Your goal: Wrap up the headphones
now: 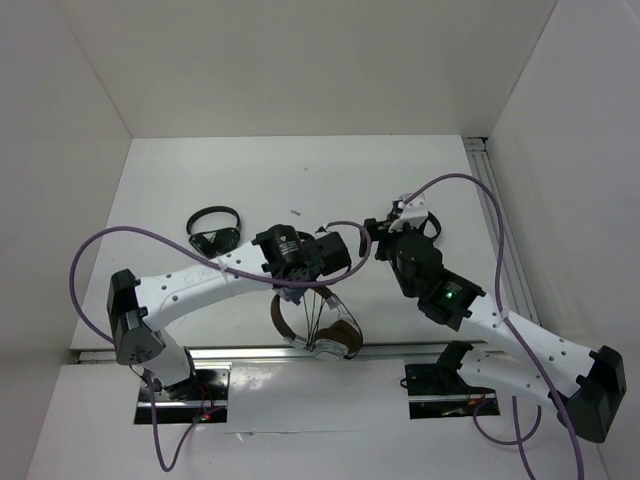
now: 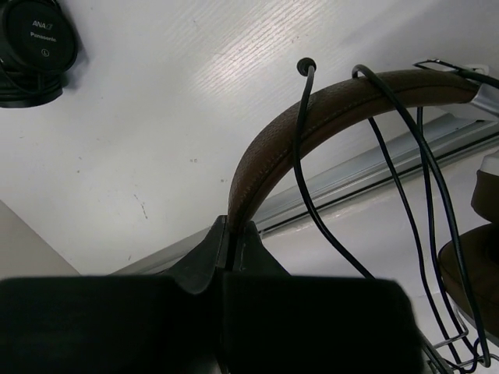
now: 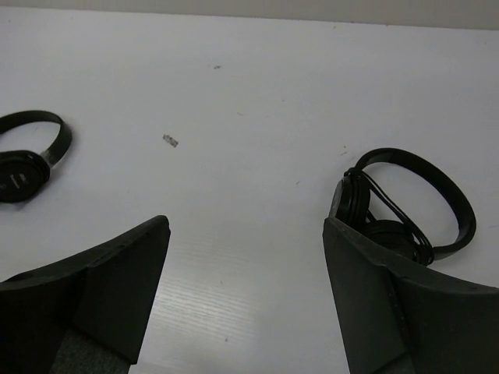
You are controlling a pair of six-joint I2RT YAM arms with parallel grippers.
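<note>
The headphones (image 1: 338,328) with brown headband, brown ear pads and silver cups hang below my left gripper (image 1: 292,286), near the table's front edge. In the left wrist view my left gripper (image 2: 228,228) is shut on the middle part of the brown headband (image 2: 312,113). The thin black cable (image 2: 312,195) is looped over the headband in several strands, and its plug end (image 2: 306,65) sticks up above the band. A brown ear pad (image 2: 477,269) shows at the right. My right gripper (image 1: 392,224) is open and empty over the table, as the right wrist view (image 3: 245,226) shows.
One small all-black pair of headphones (image 1: 213,231) lies at the left (image 3: 27,160) (image 2: 35,47). Another black pair (image 3: 409,210) lies just beside my right gripper's right finger. An aluminium rail (image 1: 250,352) runs along the table's front edge and another (image 1: 492,200) along the right wall.
</note>
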